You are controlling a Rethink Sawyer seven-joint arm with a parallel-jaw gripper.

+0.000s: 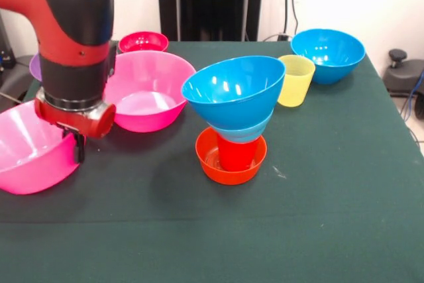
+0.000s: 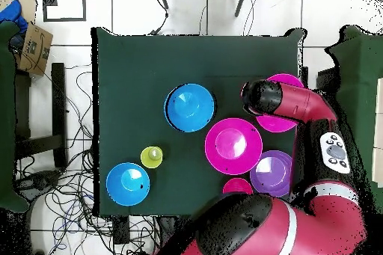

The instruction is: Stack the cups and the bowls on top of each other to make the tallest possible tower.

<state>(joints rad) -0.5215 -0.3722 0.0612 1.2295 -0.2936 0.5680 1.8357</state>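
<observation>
Four pieces make up the tower (image 1: 232,120) near the middle of the green table (image 1: 331,183): a small orange bowl (image 1: 230,164) at the bottom, a red cup (image 1: 236,152) set in it, a light-blue bowl (image 1: 244,132), and a large blue bowl (image 1: 233,89) tilted on top. Plenty of bare cloth is left in front and to the right side in the front view. The gripper (image 1: 78,145) is parked over a pink bowl (image 1: 30,154) that overhangs the table's edge; whether it's open or holding anything can't be told. A second pink bowl (image 1: 147,91), yellow cup (image 1: 295,80) and another blue bowl (image 1: 328,54) are crowded along the far side.
</observation>
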